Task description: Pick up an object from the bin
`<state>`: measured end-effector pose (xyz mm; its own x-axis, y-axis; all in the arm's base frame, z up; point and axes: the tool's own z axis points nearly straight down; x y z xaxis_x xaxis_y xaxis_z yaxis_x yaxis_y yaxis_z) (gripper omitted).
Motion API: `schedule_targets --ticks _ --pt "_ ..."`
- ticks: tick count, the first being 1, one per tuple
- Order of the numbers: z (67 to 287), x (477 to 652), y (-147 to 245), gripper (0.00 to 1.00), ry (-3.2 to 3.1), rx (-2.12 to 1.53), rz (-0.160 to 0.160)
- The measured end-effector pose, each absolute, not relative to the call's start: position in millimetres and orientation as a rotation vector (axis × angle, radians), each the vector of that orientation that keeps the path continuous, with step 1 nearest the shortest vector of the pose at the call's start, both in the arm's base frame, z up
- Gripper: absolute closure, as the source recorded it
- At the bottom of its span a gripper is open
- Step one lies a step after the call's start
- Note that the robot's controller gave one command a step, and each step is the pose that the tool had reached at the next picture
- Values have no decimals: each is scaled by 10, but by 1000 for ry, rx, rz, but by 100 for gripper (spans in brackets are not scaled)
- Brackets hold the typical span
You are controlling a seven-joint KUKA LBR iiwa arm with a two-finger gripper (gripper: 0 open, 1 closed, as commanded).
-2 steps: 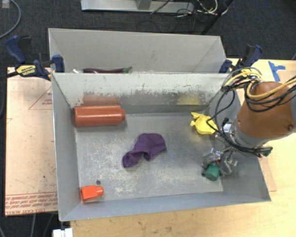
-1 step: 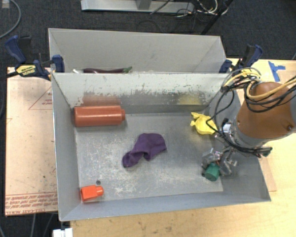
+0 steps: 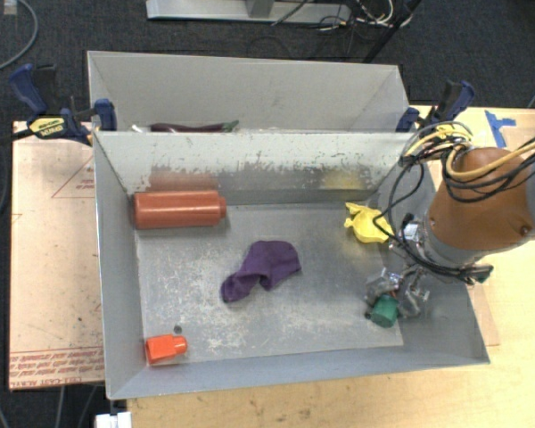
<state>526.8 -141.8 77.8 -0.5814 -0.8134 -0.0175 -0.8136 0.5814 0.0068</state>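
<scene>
Your gripper (image 3: pixel 398 294) sat in the grey metal bin's (image 3: pixel 276 330) near-right corner, against a small dark-green lump (image 3: pixel 383 313); whether it gripped, you couldn't tell.

Dark grey carpet (image 3: pixel 71 16) covers the floor along the top and left of the frame. At top centre lies the pale, flat metal foot of a stand (image 3: pixel 250 5), with black cables (image 3: pixel 379 7) tangled just right of it.
</scene>
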Motion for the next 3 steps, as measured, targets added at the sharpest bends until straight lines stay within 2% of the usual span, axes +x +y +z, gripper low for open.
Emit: schedule_targets --ticks 2,3 --pt "1010 5260 -1474 100 2787 -1429 9" --pt "1107 5249 -1468 100 2791 -1428 16"
